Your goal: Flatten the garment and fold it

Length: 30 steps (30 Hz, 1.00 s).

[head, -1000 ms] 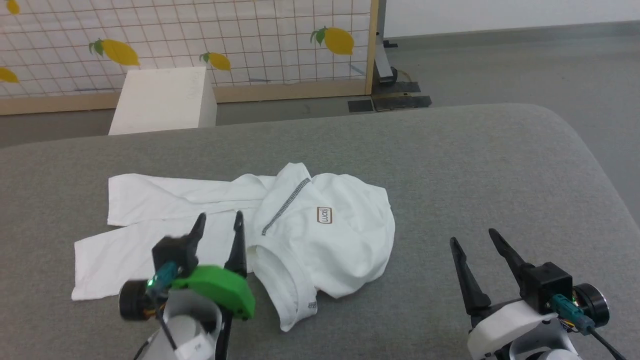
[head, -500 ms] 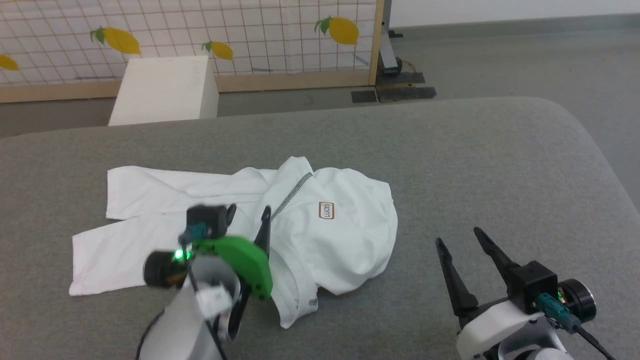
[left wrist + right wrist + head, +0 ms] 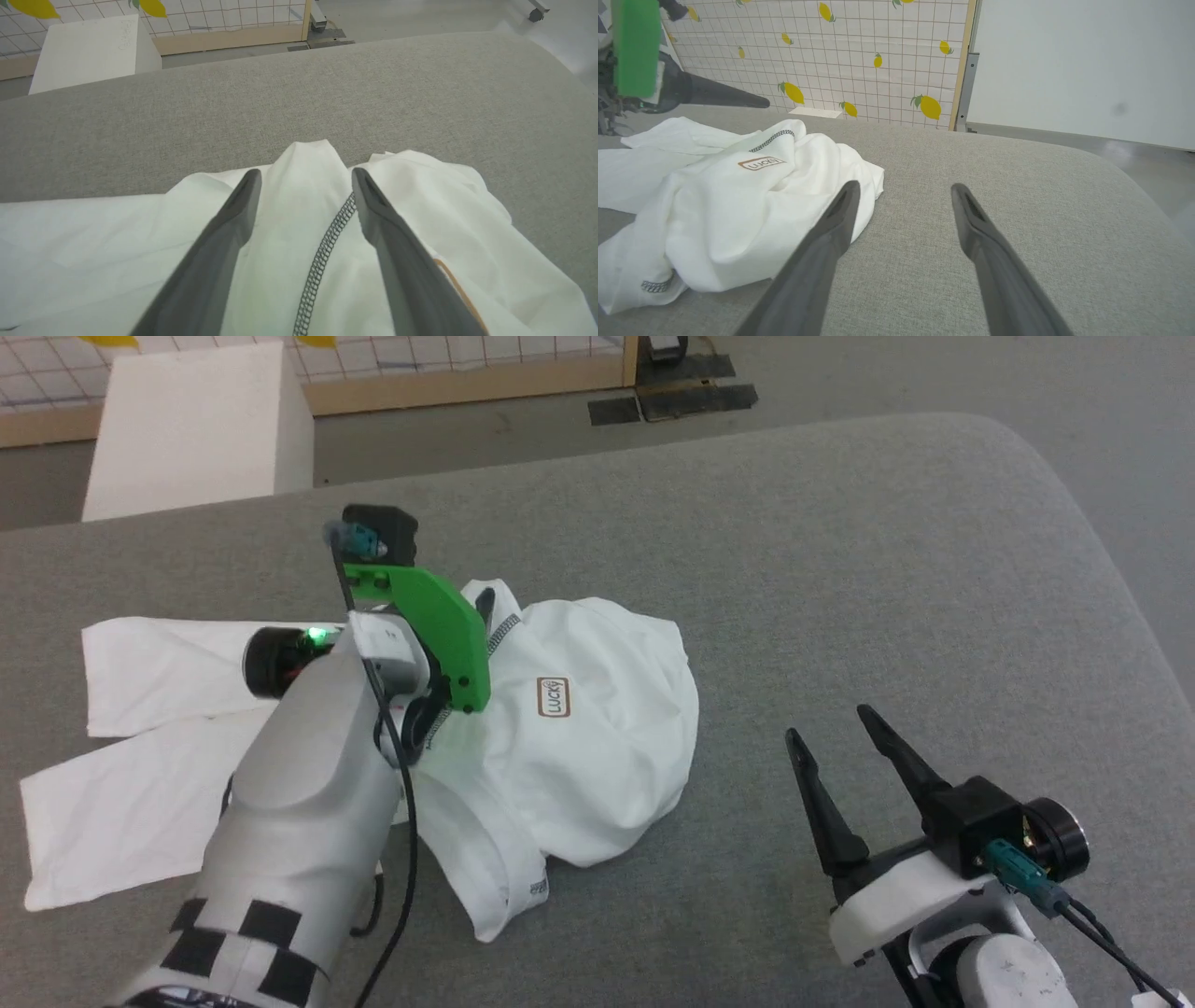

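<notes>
The garment (image 3: pixel 597 756), a white long-sleeved shirt, lies bunched on the grey padded table (image 3: pixel 840 569). Its sleeves stretch out to the left (image 3: pixel 121 803). A brown-bordered LUCKY patch (image 3: pixel 553 697) faces up beside a dark zigzag seam (image 3: pixel 327 242). My left gripper (image 3: pixel 306 173) is open and hovers just above the shirt's far raised fold (image 3: pixel 306 154), with one finger on each side of the seam. In the right wrist view one left finger (image 3: pixel 719 95) is clear of the cloth. My right gripper (image 3: pixel 829 723) is open over bare table to the right of the garment (image 3: pixel 738 205), holding nothing.
A rigid white box (image 3: pixel 191 425) stands on the floor beyond the table's far edge. Behind it is a wood-framed grid panel with lemon prints (image 3: pixel 859 60). The table's rounded corner (image 3: pixel 1055 476) drops to grey floor on the right.
The head camera has tilted down and shifted. My left arm has reached forward over the shirt from its near side to its far fold. Both grippers stay open, and the right one has barely moved.
</notes>
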{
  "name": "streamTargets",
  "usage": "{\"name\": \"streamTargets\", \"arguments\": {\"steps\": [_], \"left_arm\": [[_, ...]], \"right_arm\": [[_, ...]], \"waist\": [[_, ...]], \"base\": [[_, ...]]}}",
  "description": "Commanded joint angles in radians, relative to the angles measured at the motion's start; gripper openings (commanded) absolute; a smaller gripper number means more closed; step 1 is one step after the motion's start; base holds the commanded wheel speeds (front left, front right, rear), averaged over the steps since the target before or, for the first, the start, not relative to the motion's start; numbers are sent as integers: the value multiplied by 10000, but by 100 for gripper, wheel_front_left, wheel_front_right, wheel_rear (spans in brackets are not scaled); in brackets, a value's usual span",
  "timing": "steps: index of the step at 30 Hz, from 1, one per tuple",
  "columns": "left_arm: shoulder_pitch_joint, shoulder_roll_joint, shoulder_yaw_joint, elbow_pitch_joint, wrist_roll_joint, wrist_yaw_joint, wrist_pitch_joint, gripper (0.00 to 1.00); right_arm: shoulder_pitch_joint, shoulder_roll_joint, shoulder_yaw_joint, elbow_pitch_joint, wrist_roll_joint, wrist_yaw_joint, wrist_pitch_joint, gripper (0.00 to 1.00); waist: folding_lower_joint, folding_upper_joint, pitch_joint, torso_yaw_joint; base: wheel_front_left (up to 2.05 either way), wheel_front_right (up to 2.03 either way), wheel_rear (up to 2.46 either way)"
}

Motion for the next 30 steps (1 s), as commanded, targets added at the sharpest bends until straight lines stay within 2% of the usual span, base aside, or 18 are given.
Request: {"name": "streamTargets", "arguments": {"steps": [1,11,12,13,14,17,20,25,27,30], "left_arm": [[-373,65,57,178,-76,-80,111,100],[-1592,71,-47,1520,-314,-108,1844,100],[-1643,94,-127,1558,-288,-195,1965,96],[-1669,116,-163,1542,-275,-263,1943,32],[-1681,139,-189,1502,-261,-327,1830,0],[-1571,152,-354,1363,-149,-445,1546,0],[-1338,198,-297,874,-85,-410,530,0],[-611,212,301,-645,-111,212,-2024,0],[-23,342,446,-1429,-46,501,-2624,0],[1201,754,763,-2872,-18,1045,-2989,0]], "right_arm": [[-180,5,19,70,60,-13,-101,100],[-587,5,81,359,214,-13,-434,100],[-624,5,99,399,240,-13,-459,100],[-655,5,109,427,262,-13,-491,100],[-675,5,102,454,276,-13,-525,100],[-646,5,56,530,269,-13,-557,100],[-571,5,-29,587,234,-13,-589,100],[-287,5,-218,523,173,-13,-528,100],[-143,5,-287,483,161,-13,-500,100],[64,5,-329,377,165,-13,-439,100]], "waist": [[0,116,635,-501],[0,116,1181,-781],[0,116,1185,-788],[0,116,1173,-784],[0,116,1134,-758],[0,116,943,-648],[0,116,645,-476],[0,116,85,-26],[0,116,-161,213],[0,116,-467,568]], "base": [[0,0,0],[0,0,0],[0,0,0],[0,0,0],[0,0,0],[0,0,0],[0,0,0],[0,0,0],[0,0,0],[0,0,0]]}}
